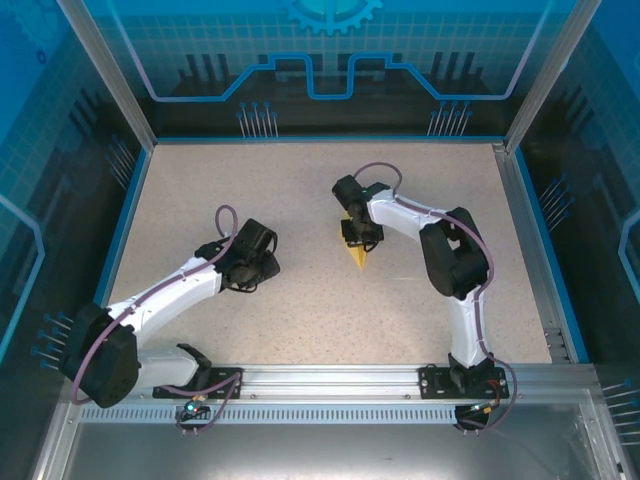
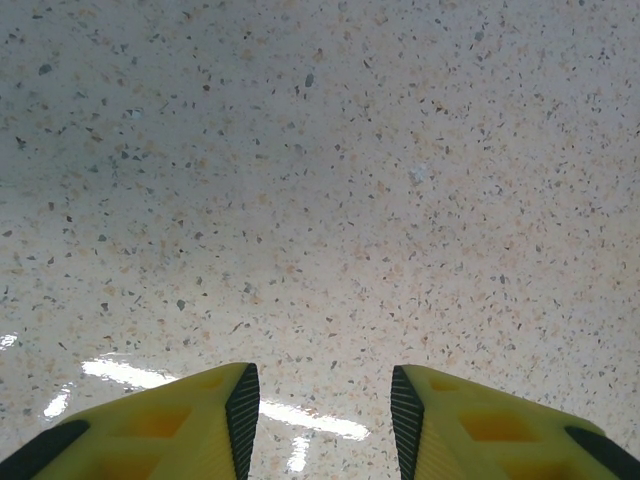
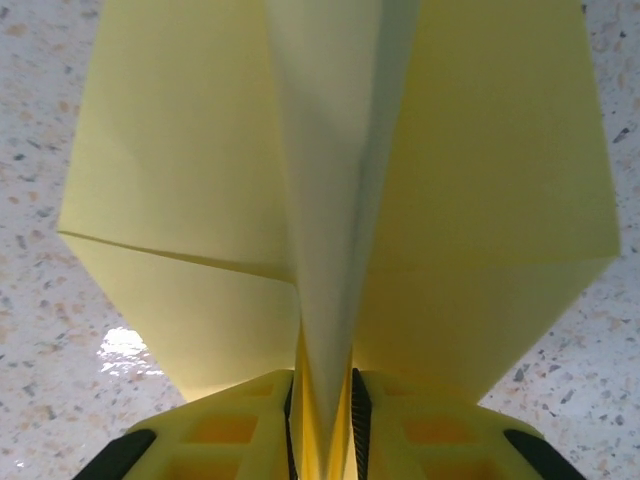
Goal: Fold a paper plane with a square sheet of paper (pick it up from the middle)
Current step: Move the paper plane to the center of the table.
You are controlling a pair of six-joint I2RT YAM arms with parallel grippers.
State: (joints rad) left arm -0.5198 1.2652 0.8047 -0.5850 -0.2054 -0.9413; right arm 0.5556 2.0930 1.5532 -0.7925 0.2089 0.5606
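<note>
Slippage is the main risk: the paper plane (image 3: 330,180) has its centre fold loose between the opening pads of the right tool (image 3: 322,400), near the middle of the table (image 1: 300,190). With the grip loosened, the plane could drop or skew. The left tool (image 2: 325,400) is part open and empty, well to the left.

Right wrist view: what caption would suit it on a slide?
Yellow paper plane with its centre fold loose between the opening yellow jaws, over a speckled table.
</note>
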